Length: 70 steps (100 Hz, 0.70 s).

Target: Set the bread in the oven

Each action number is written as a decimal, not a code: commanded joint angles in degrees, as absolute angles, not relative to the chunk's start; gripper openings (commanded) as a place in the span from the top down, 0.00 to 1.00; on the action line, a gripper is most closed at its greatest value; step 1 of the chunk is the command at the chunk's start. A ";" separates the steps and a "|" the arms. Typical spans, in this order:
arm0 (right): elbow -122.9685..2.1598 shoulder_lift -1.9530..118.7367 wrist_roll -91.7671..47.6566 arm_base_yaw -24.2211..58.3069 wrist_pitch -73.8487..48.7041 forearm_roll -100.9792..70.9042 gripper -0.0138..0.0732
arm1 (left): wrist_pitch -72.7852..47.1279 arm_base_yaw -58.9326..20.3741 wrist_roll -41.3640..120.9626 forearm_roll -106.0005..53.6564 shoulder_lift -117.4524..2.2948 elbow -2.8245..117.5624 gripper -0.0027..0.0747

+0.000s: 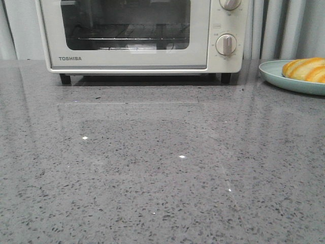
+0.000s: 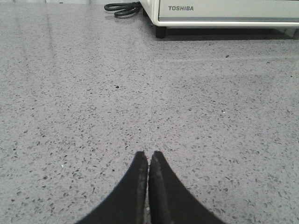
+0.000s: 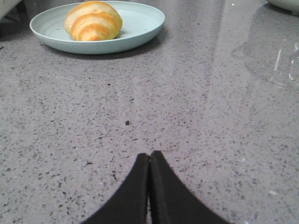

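Note:
The cream-white Toshiba oven (image 1: pixel 142 35) stands at the back of the grey counter with its glass door closed; its lower front also shows in the left wrist view (image 2: pixel 224 11). The bread (image 1: pixel 306 69), golden with pale stripes, lies on a pale blue plate (image 1: pixel 277 76) at the back right. In the right wrist view the bread (image 3: pixel 93 21) lies on the plate (image 3: pixel 140 23) well ahead of my right gripper (image 3: pixel 149 156), which is shut and empty. My left gripper (image 2: pixel 148 155) is shut and empty over bare counter, well short of the oven. Neither gripper shows in the front view.
A black coiled cord (image 2: pixel 122 8) lies beside the oven's left foot. A clear glass object (image 3: pixel 286 65) stands on the counter in the right wrist view. Grey curtains (image 1: pixel 284 28) hang behind the plate. The oven's knobs (image 1: pixel 226 44) are on its right side.

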<state>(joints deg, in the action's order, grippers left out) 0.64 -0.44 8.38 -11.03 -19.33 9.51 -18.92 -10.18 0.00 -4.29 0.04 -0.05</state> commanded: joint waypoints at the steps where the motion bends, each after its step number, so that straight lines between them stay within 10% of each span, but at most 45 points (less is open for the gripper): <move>1: 1.97 -1.60 8.11 -11.10 -17.37 12.75 0.90 | -14.94 -10.04 0.00 -4.52 1.66 -1.33 0.99; 35: 1.97 -1.60 18.40 -11.10 15.93 5.62 0.90 | -7.63 -10.04 0.00 -21.29 1.66 -1.33 0.99; 70: 1.97 -1.60 20.31 -11.10 6.37 -16.40 0.90 | 10.60 -10.04 0.00 -39.42 1.66 -1.10 0.99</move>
<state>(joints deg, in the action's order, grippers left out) 0.64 -0.44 20.27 -11.03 1.18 -14.63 2.84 -10.18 0.00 -36.56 0.04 -0.05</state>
